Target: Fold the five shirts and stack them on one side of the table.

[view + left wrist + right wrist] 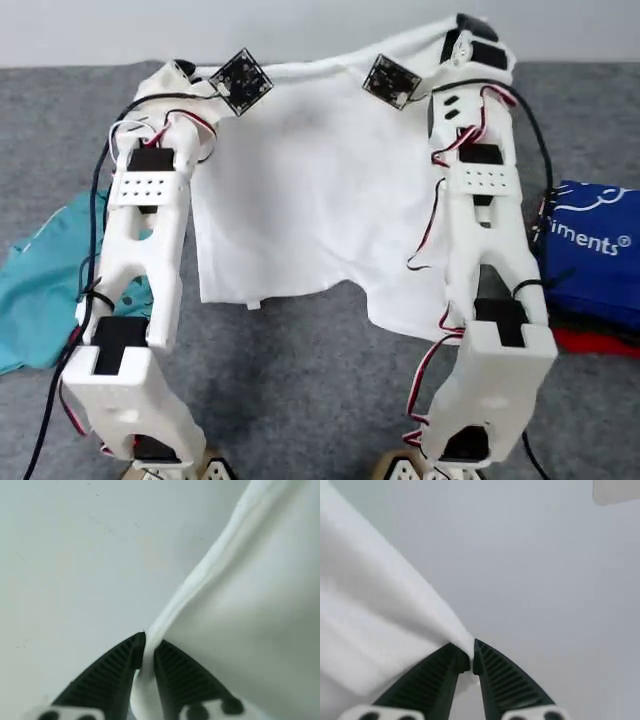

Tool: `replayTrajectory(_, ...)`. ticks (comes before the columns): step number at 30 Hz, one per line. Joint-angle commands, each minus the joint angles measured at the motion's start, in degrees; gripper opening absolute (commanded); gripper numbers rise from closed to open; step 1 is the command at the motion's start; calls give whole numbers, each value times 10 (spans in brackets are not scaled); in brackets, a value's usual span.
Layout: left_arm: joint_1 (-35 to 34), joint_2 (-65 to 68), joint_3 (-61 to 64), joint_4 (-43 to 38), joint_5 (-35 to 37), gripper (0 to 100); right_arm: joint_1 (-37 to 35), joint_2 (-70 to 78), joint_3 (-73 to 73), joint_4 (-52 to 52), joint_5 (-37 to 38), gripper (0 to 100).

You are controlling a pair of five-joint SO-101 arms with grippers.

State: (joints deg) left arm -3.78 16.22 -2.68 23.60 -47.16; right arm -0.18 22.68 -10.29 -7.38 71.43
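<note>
Jaws of the left gripper [145, 652] and the right gripper [471, 656] are closed on the far edge of the white shirt [320, 200] — which is held spread over the middle of the grey table [330, 380].

White arms [150, 235], black servos [118, 345], red cables [430, 215], ribbed black end effectors [145, 646] [471, 653]

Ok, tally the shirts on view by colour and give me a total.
white shirt: 1
teal shirt: 1
blue shirt: 1
black shirt: 1
red shirt: 1, mostly hidden under the blue one
Total: 5
</note>
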Motion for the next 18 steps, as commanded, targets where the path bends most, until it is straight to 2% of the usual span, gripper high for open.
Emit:
replayTrajectory(1,-1,-9,-27,48,-4,6,0,-10,-26,-10,6,10)
replayTrajectory(5,2,-9,-27,149,-4,6,13,-24,-11,64,25,10)
replayTrajectory(13,17,-5,-27,336,-4,6,19,-97,-11,419,23,10)
replayTrajectory(18,17,-4,-27,410,-4,6,21,-137,-11,579,-14,9)
